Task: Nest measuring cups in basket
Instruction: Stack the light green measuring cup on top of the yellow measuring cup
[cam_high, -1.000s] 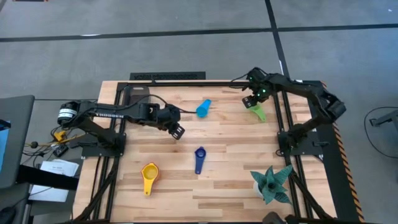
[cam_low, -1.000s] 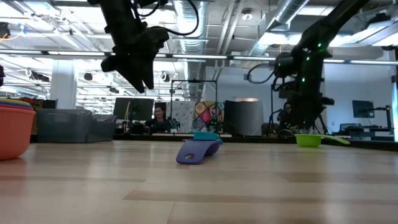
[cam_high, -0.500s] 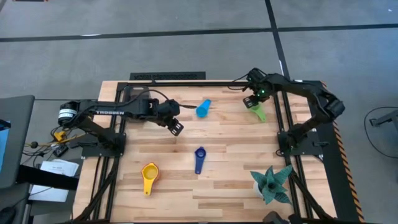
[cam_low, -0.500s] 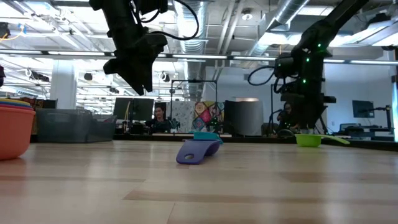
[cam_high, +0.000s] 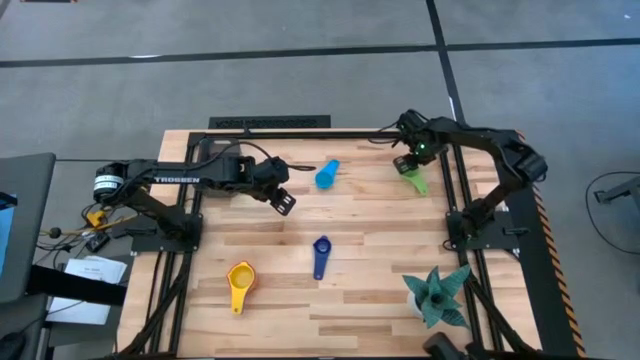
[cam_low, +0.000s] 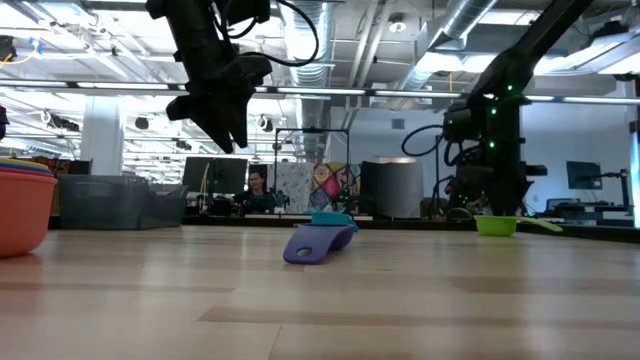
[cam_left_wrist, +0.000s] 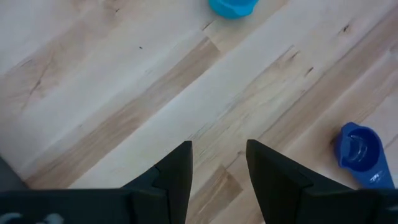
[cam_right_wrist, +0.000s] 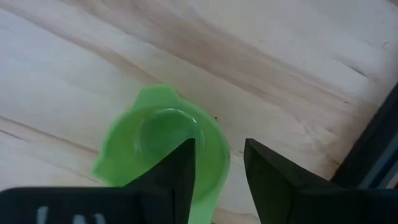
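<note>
From my station, the job looked only partly done. Four measuring cups lay loose on the tabletop (cam_high: 360, 300): a yellow cup (cam_high: 240, 280) toward the near left, a dark blue cup (cam_high: 320, 250) in the middle, a light blue cup (cam_high: 327, 174) farther back, and a green cup (cam_high: 414, 179) at the far right. In the low view I could see the rims of a red and an orange cup (cam_low: 22, 205) stacked at the left edge, with a dark grey basket (cam_low: 118, 201) behind them. Whether any cup sat inside that basket, I could not tell.

The right gripper (cam_right_wrist: 219, 165) was down over the green cup, its jaws parted narrowly with one finger inside the bowl and the other outside the rim. I could not tell whether they were touching the wall, and I judged the cup not yet gripped.

The left gripper (cam_left_wrist: 217, 168) hung above bare wood, between the light blue and dark blue cups, jaws slightly apart and holding nothing.
</note>
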